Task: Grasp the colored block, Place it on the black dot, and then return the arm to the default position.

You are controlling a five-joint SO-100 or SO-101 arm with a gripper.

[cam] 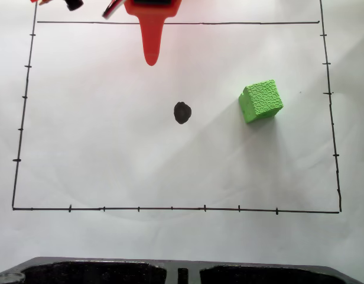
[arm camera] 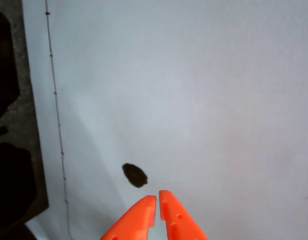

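Seen in the fixed view: white paper sheet [cam: 111, 148] with a hand-drawn black border [cam: 170, 208] carrying tick marks. Near the middle of the bordered area, the black dot [cam: 182, 112], bare, nothing on it. At about 3 o'clock from the dot and well apart from it, the colored block [cam: 261, 101], bright green with a cracked surface, resting on the paper, turned a little askew to the border lines. At 12 o'clock, entering from the top edge, the arm [cam: 151, 12], its orange tip pointing down toward 6 o'clock, clear of both dot and block. Along the bottom edge, a dark foam tray [cam: 111, 272].

Seen in the wrist view: gripper [arm camera: 157, 197] coming in from 6 o'clock, its two orange fingers [arm camera: 134, 225] nearly together at the tips, a thin slit between them, holding nothing. Dot [arm camera: 135, 175] just off the tips at about 10 o'clock; height of the tips above the paper hard to judge here. Border line [arm camera: 56, 100] and dark tray [arm camera: 14, 150] along the 9 o'clock side.
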